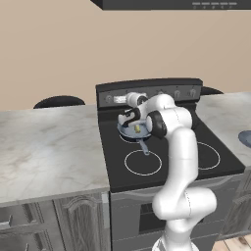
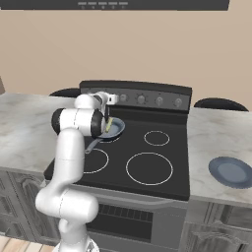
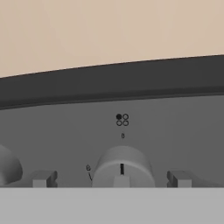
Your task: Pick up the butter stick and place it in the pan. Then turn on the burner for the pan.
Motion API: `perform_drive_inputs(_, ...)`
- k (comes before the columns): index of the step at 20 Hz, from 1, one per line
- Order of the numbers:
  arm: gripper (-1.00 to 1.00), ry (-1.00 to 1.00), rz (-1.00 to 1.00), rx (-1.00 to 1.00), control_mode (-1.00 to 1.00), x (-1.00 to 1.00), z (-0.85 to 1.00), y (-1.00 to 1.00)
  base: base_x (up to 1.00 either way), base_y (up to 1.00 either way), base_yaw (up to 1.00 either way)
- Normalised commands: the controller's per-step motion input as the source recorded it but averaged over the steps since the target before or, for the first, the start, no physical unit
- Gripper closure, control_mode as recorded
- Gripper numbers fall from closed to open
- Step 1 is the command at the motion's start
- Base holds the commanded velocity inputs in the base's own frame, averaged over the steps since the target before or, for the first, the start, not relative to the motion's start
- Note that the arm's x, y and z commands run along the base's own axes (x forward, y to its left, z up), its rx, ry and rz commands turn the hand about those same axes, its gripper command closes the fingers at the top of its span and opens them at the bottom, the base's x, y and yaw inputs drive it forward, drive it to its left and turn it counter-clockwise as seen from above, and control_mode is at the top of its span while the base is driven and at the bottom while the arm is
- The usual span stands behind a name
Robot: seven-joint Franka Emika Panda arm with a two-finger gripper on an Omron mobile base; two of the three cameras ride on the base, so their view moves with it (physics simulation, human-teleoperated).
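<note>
The pan [image 1: 131, 130] [image 2: 115, 129] sits on the rear left burner [image 1: 126, 138] [image 2: 111, 140] of the black cooktop, its grey handle pointing toward the front. The butter stick [image 1: 138, 128] [image 2: 109, 123] lies inside it. My gripper [image 1: 120, 99] [image 2: 113, 98] is up at the stove's back panel, above and behind the pan. In the hand view the gripper [image 3: 112, 179] is open, with its fingertips [image 3: 43, 178] standing wide on either side of a grey knob [image 3: 122, 166]. The knob's mark points straight up at the 0.
More knobs [image 2: 141, 99] run along the panel to the right. Other white burner rings [image 1: 142, 162] [image 2: 149, 168] mark the cooktop. A blue plate [image 2: 231, 172] [image 1: 245, 138] lies on the right counter. Marble counter [image 1: 49, 142] flanks the stove's left.
</note>
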Motion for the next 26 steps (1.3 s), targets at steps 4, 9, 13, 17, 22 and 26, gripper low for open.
perform_drive_inputs(4, -1.00, 0.00, 0.00, 0.00, -1.00, 0.04, 0.00, -0.14, 0.00, 0.00, 0.00)
perform_drive_inputs(9, -1.00, 0.00, 0.00, 0.00, -1.00, 0.04, -0.02, -0.09, 0.00, 0.00, 0.00)
perform_drive_inputs(13, -1.00, 0.00, 0.00, 0.00, -1.00, 0.07, -0.06, 0.00, 0.00, 0.00, 0.00)
perform_drive_inputs(17, -1.00, 0.00, 0.00, 0.00, -1.00, 0.05, -0.02, 0.00, 0.00, 0.00, 0.00)
perform_drive_inputs(22, -1.00, 0.00, 0.00, 0.00, -1.00, 0.03, 0.00, 0.00, 0.00, 0.00, 0.00)
perform_drive_inputs(26, -1.00, 0.00, 0.00, 0.00, -1.00, 0.00, 0.00, 0.00, 0.00, 0.00, 0.00)
